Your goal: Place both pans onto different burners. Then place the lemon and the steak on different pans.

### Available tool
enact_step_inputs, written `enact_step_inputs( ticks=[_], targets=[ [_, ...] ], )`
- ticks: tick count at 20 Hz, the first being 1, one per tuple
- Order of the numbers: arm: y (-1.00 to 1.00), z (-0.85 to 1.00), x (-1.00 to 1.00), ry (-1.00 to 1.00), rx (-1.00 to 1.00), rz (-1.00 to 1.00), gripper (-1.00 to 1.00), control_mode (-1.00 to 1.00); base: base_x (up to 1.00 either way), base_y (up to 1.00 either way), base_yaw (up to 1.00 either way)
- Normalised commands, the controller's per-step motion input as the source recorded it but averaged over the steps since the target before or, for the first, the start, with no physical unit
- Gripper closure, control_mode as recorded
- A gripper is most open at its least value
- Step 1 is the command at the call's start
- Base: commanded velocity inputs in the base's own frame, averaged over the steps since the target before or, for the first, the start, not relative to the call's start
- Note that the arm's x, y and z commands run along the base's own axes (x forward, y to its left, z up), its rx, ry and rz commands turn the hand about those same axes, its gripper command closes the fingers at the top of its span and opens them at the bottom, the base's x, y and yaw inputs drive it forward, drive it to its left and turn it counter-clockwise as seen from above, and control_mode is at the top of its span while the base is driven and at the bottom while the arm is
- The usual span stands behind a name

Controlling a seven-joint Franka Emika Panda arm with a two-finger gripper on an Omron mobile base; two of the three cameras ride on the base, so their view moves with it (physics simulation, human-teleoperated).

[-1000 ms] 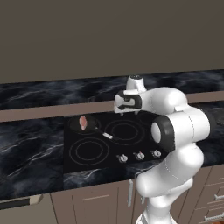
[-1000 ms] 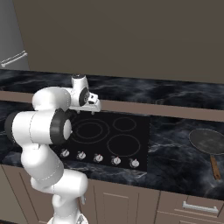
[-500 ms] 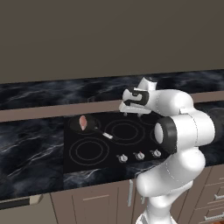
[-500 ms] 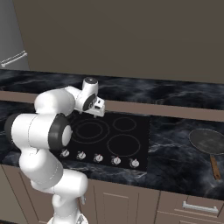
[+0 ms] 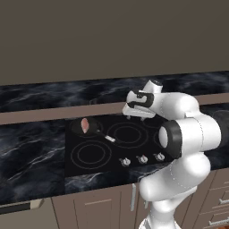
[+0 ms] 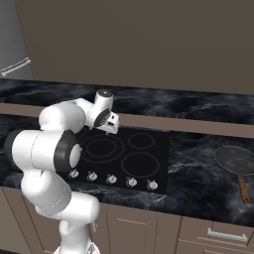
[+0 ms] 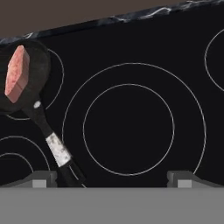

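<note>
Right now your gripper (image 7: pixel 112 177) hangs released, jaws spread wide with nothing between them, over a big burner (image 7: pixel 128 124) on the cooktop (image 5: pixel 89 166). In the hand view, look toward ten o'clock: the black pan (image 7: pixel 37 72) sits on a smaller burner with the steak (image 7: pixel 16 74) lying in it, its handle (image 7: pixel 57 148) running down toward seven o'clock, close beside one fingertip. In the right base view you'll find the grey pan (image 6: pixel 236 160) on the counter (image 6: pixel 198 173) at three o'clock, well apart from the cooktop, its brown handle toward you.
</note>
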Motion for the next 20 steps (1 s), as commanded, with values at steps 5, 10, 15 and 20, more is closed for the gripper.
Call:
enact_step_inputs(
  ticks=[5, 10, 15, 20],
  targets=[
    [0.0, 0.0, 0.0, 0.0, 0.0, 0.0, -1.0, 1.0, -0.02, 0.01, 0.0],
    [0.0, 0.0, 0.0, 0.0, 0.0, 0.0, -1.0, 1.0, -0.45, 0.0, 0.01],
    [0.0, 0.0, 0.0, 0.0, 0.0, 0.0, -1.0, 1.0, -0.39, 0.0, 0.0],
    [0.0, 0.0, 0.0, 0.0, 0.0, 0.0, -1.0, 1.0, 0.0, -0.06, 0.0]
  ],
)
